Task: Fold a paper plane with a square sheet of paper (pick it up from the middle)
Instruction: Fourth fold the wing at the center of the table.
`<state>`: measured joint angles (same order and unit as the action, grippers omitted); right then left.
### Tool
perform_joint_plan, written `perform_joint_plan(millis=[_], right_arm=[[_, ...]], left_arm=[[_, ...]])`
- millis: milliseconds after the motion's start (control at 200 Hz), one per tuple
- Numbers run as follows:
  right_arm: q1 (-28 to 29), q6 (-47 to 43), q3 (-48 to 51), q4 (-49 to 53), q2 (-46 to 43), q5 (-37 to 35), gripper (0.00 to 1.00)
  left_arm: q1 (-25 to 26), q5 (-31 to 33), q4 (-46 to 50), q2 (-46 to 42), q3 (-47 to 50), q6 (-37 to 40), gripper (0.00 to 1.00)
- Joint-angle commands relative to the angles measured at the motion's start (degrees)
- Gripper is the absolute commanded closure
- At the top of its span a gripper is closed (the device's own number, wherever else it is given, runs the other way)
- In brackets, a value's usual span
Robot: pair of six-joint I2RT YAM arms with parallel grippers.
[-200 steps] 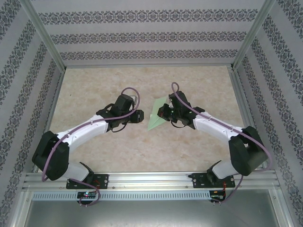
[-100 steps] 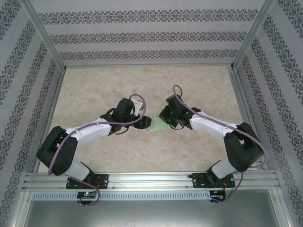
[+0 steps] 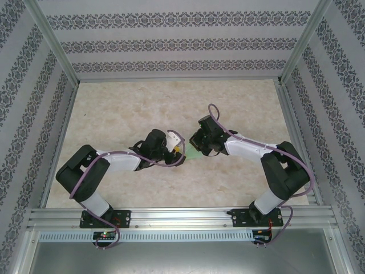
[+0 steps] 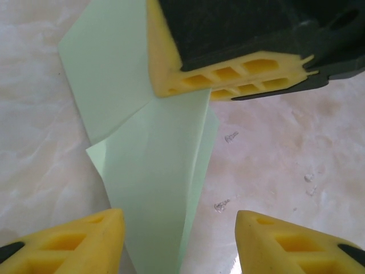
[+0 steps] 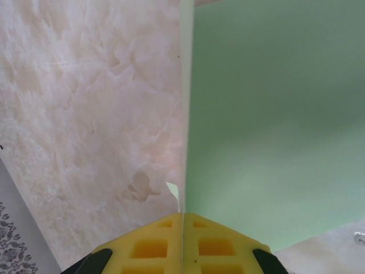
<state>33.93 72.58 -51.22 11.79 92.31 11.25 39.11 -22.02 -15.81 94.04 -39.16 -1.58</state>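
1. R end effector (image 5: 182,227): pads pressed together, clamped on an edge of the pale green sheet of paper (image 5: 268,114); in its wrist view the sheet spreads out ahead & to the right of the tips.
2. L end effector (image 4: 179,245): fingers apart w/ a clear gap, gripping nothing; the sheet's near part runs down between them, close by the left-hand finger, well off the other.
3. Sheet is partly folded; L wrist view shows overlapping layers w/ a slanted edge across. Its far part lies ahead of the L tips, where the R end effector's yellow pads pinch it.
4. Top view: both end effectors sit tip to tip nr the middle of the table (image 3: 114,108); a small green bit of sheet shows between them.
5. Can't tell if the sheet touches the marbled table or hangs just above it.
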Motion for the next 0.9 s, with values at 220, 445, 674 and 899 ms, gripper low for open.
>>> perform_joint_plan(millis=[220, 445, 674, 899], right_arm=[[-1.32, 2.03, 0.08, -1.30, 1.84, 5.12, 0.99], [-1.74, 2.71, 0.41, -1.92, 2.08, 6.51, 0.98], [-2.43, 0.75, 0.40, -1.25, 1.36, 7.10, 0.77], [-6.20, -7.77, 2.82, -0.05, -4.98, 6.25, 0.53]], left_arm=[[1.98, 1.52, -11.01, 4.33, -0.01, 9.47, 0.49], [3.24, 3.71, -11.09, 5.63, 0.06, 12.46, 0.55], [3.68, 6.22, -13.45, 5.10, 1.65, 13.34, 0.74], [3.78, 5.40, -11.83, 5.35, 1.45, 12.15, 0.84]])
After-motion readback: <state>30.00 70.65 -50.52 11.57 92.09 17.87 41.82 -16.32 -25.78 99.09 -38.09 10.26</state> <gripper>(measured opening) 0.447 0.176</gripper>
